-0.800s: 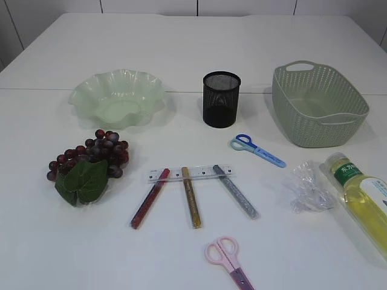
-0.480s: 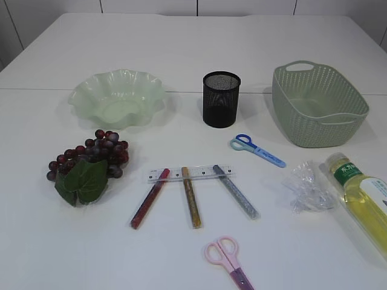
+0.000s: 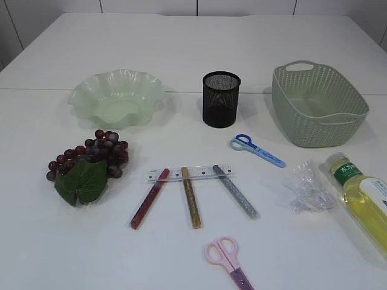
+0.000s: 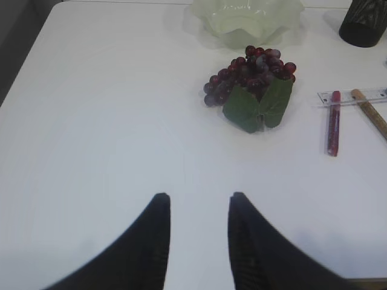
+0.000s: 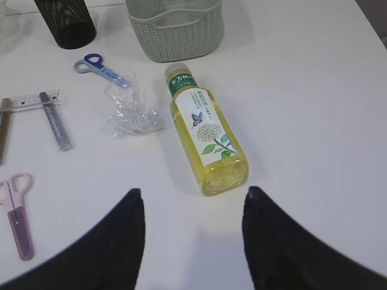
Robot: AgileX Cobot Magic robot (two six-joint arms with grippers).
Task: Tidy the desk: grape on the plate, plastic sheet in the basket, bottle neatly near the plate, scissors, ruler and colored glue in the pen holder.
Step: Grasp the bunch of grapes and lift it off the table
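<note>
The grape bunch point(image 3: 91, 160) with green leaves lies in front of the pale green plate point(image 3: 118, 98); it also shows in the left wrist view point(image 4: 254, 78). The clear ruler point(image 3: 188, 174) lies across the tops of three glue sticks point(image 3: 191, 197). Blue scissors point(image 3: 257, 150) lie near the black mesh pen holder point(image 3: 221, 99), and pink scissors point(image 3: 227, 260) lie at the front. The crumpled plastic sheet point(image 3: 308, 188) and the yellow bottle point(image 3: 363, 199), on its side, lie before the green basket point(image 3: 317, 106). My left gripper point(image 4: 198, 199) is open and empty, short of the grapes. My right gripper point(image 5: 193, 193) is open in front of the bottle's base point(image 5: 205, 136).
The white table runs far back behind the plate, pen holder and basket. Its left edge point(image 4: 24, 54) shows in the left wrist view. Neither arm shows in the exterior view.
</note>
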